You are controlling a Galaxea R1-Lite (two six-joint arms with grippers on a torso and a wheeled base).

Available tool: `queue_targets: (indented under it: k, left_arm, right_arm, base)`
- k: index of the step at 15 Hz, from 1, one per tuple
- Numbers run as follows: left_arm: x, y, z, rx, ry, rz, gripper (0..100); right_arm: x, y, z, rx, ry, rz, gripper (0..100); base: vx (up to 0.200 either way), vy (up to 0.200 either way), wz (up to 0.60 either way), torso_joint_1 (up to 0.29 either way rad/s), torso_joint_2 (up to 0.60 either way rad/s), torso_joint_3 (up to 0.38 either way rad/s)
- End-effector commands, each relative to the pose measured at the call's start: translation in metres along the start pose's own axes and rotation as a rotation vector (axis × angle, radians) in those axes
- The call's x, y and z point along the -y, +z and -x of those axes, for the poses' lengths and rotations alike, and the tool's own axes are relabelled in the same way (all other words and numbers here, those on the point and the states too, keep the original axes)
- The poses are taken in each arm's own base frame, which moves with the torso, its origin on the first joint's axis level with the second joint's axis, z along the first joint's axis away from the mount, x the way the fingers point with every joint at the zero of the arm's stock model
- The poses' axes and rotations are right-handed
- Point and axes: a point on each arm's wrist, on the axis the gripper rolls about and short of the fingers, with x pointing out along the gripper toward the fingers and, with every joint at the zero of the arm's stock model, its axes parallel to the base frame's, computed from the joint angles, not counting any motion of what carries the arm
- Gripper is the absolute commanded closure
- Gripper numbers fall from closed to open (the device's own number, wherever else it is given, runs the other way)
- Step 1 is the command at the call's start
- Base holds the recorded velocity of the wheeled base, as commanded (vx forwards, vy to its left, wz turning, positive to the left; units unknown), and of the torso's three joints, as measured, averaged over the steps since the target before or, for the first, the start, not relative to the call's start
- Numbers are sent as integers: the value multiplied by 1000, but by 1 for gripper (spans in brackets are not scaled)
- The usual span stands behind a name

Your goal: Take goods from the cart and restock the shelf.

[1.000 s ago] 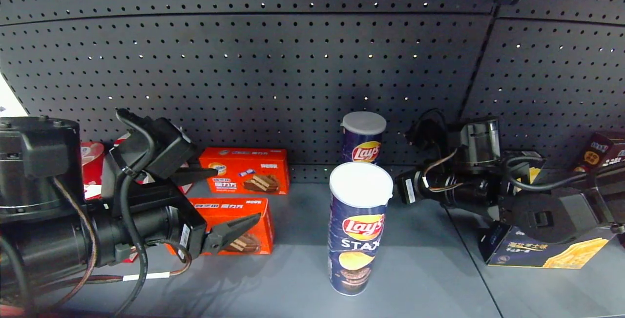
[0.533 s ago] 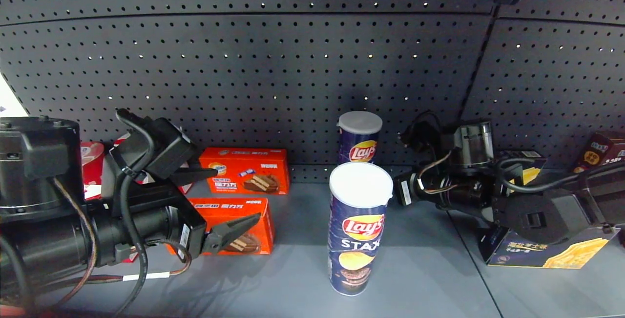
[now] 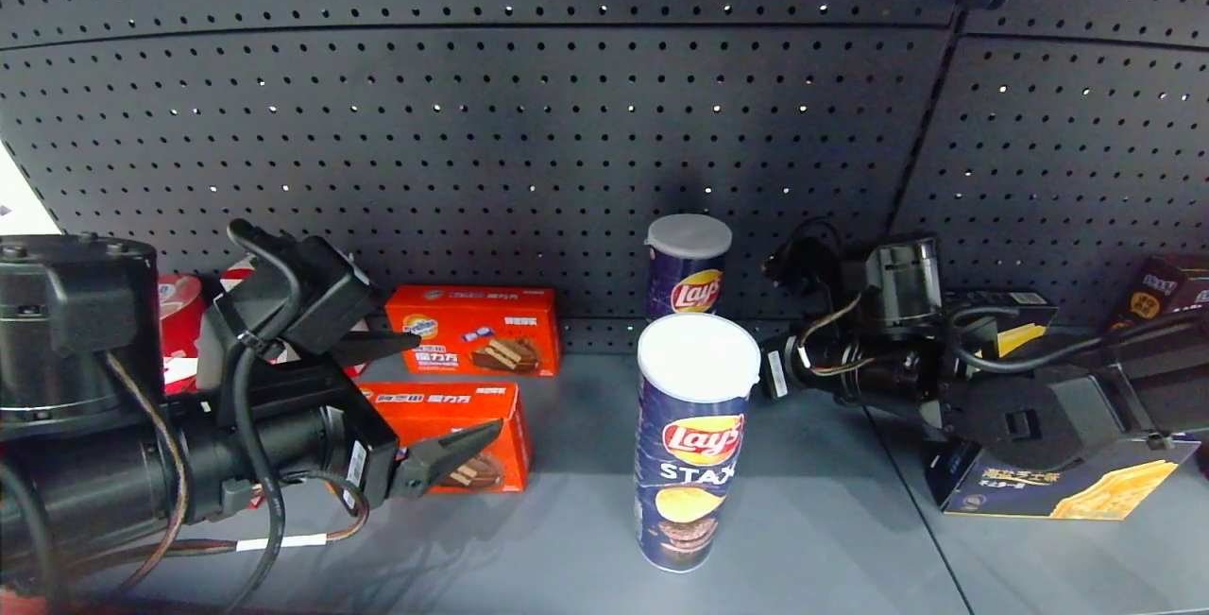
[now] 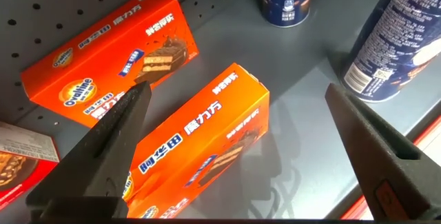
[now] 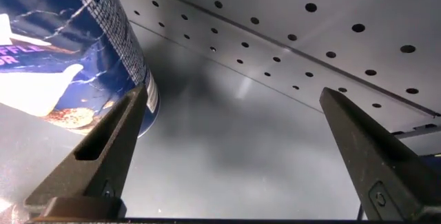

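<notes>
Dark blue cardboard chips tube with a matt white plastic lid (image 3: 697, 445) stands upright near the front of the smooth grey metal shelf (image 3: 567, 539). A second tube of the same kind with a greyish lid (image 3: 687, 275) stands upright behind it, close to the black perforated metal back wall (image 3: 472, 124); its lower part is hidden by the front tube.

The right tool (image 5: 233, 93) is spread wide and holds nothing. In the right wrist view the glossy blue tube is just beside one black finger; I cannot tell if they touch. In the head view these fingers are hidden behind the front tube.

The left tool (image 3: 458, 384) is also spread wide and empty. It hangs over the front orange rectangular cardboard box (image 3: 444, 400), and a second orange box (image 3: 477, 330) lies flat behind that one, near the back wall.

Some red packs (image 3: 179, 313) at the far left are mostly covered by the left arm, and I cannot make out their shape. A flat dark box with a yellow picture (image 3: 1067, 492) lies under the right arm, partly covered
</notes>
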Motion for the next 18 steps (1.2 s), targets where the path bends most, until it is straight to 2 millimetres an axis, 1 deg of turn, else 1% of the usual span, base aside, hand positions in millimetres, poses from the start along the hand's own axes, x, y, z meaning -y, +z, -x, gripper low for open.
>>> queue_targets:
  k: [1,4,16,17,18]
  left_arm:
    - [0,0,0,1,1,0,0]
    - [0,0,0,1,2,0,0]
    - [-2,-1,1,0,9,3,0]
    - [-2,0,3,6,14,2,0]
    - [-3,0,5,11,21,3,0]
  right_arm:
    - [-1,-1,0,-3,2,2,0]
    - [-7,-2,-1,-4,17,8,0]
    - [-9,-1,3,-2,23,10,0]
    - [-10,-1,6,0,26,10,0]
    - [-9,2,14,15,25,7,0]
  base:
    - [0,0,0,0,0,0]
    - [0,0,0,0,0,0]
    - [0,0,0,0,0,0]
    - [0,0,0,0,0,0]
    - [0,0,0,0,0,0]
